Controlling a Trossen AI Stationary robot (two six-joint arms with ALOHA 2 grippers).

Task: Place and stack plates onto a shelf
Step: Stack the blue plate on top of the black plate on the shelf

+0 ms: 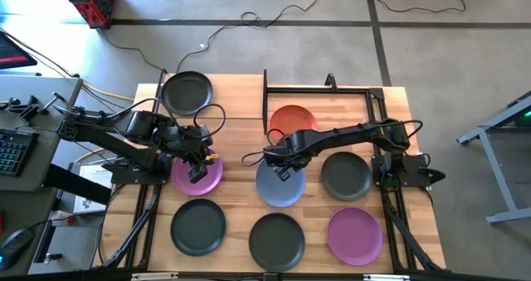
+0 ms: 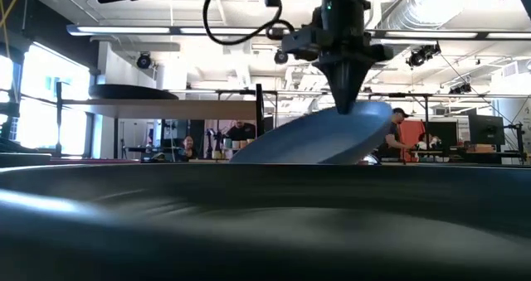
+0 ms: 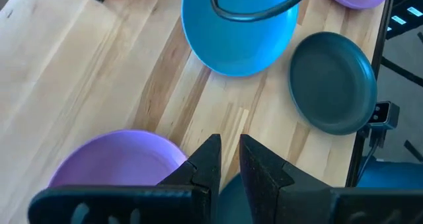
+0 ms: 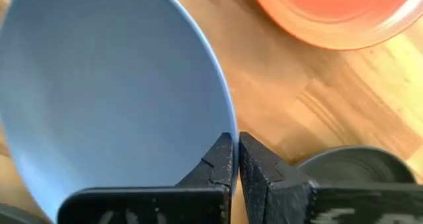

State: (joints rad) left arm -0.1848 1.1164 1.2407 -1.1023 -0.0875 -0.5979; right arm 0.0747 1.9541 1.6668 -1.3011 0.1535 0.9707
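**Blue plate pinched at its rim, shelf lies far and left of it**

Right gripper (image 1: 280,167) is over the table's middle, fingers clamped together on the rim of the light blue plate (image 1: 280,186). Low view shows the plate tilted: gripped edge up, opposite edge down near the tabletop. Round plate, so no long axis to speak of; what matters is the tilt & that the grip sits on the far right edge. Shelf (image 1: 358,99) is the raised board at far left, w/ a dark plate on it; the orange plate (image 1: 292,119) is on the table, just beyond the blue one. So the carry is prob. short: lift, go far/left, level out. Right arm is plainly the one for this.

Left gripper (image 1: 197,158) hovers over a purple plate (image 1: 197,175) at left-centre, fingers slightly apart, nothing between them as far as the wrist view shows.

Around: dark grey plate (image 1: 346,175) just right of the blue one, under the right arm's forearm; another dark grey plate (image 1: 277,239) near-centre, one at near left (image 1: 198,226), one at far left (image 1: 187,91). Second purple plate (image 1: 355,235) near right.

In the way: black posts (image 1: 265,90) stand beside the orange plate; a tilted plate could clip one. One-edge grip may slip or swing.
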